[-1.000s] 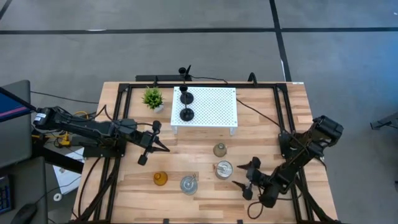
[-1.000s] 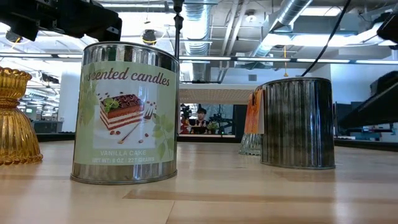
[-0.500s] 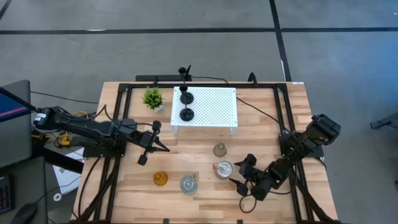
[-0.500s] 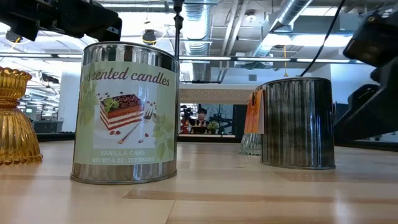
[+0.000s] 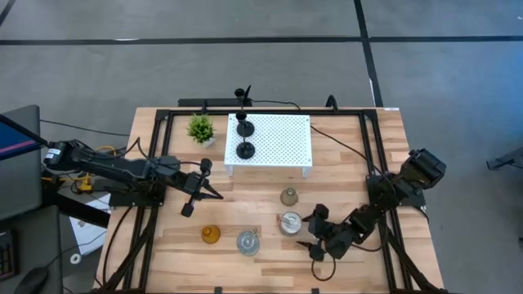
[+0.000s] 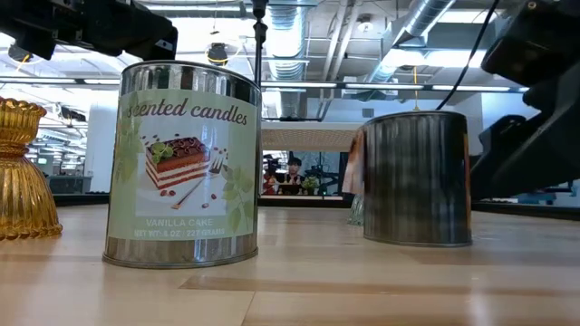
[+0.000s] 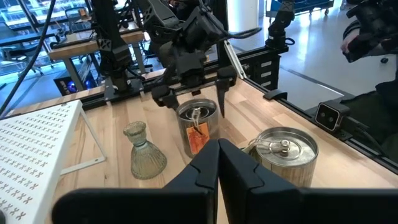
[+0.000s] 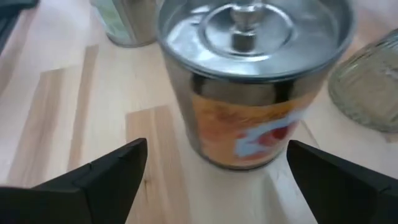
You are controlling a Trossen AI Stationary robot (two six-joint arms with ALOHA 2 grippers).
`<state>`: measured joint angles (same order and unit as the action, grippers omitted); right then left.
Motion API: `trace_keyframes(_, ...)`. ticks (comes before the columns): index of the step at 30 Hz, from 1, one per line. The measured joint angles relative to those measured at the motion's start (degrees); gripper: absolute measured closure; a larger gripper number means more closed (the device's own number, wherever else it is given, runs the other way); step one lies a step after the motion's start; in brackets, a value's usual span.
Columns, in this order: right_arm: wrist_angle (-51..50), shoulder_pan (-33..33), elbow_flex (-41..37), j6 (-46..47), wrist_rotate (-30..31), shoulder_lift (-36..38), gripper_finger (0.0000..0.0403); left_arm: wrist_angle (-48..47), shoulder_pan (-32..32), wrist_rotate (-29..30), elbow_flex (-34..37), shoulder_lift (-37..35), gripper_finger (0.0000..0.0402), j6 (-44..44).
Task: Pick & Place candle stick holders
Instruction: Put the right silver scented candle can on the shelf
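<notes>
Two black slim sticks (image 5: 244, 137) stand on the white perforated stand (image 5: 282, 139). On the table stand a greyish-olive bell-shaped holder (image 5: 288, 196), an amber holder (image 5: 212, 235), a metal candle tin with a cake label (image 5: 248, 241) and a second tin with an orange label (image 5: 290, 222). My right gripper (image 5: 309, 231) is open at table height. Its fingers (image 8: 112, 171) stand on either side of the orange-label tin (image 8: 249, 81). My left gripper (image 5: 214, 193) is shut and empty, left of the bell-shaped holder. My right gripper comes level at the orange-label tin (image 7: 196, 121) from the table's right, one finger on each side of the tin's wall. The tin stands upright on the table. I cannot tell whether a finger or the gripper's body touches it.
A small green potted plant (image 5: 200, 128) stands left of the white stand. The cake-label tin (image 6: 181, 163) and the amber holder (image 6: 23, 172) stand near the front edge. Black frame rails run along the table's left, right and far sides.
My right gripper has gone toward the table's left along the table top and has come around the orange-label tin with its fingers open. The tin has slid a little toward the table's left and stays upright.
</notes>
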<state>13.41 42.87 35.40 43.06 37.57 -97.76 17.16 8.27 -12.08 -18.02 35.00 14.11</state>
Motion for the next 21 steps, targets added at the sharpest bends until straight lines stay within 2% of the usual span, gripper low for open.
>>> trace_keyframes(9, -0.07, -3.65, 0.00, -0.57, 1.25, -0.02, 0.0026, -0.43, 0.02, -0.02, 0.02, 0.00, 0.0394, -2.91)
trace_keyframes(16, 5.58, -5.21, -0.02, -8.24, -1.09, -0.02, 0.0026, -0.45, 0.02, -0.02, 0.02, 0.00, 0.0394, -3.02)
trace_keyframes(21, 6.65, -5.54, -0.02, -9.15, -2.15, -0.04, 0.0026, -0.47, 0.02, -0.02, 0.02, 0.20, 0.0394, -3.12)
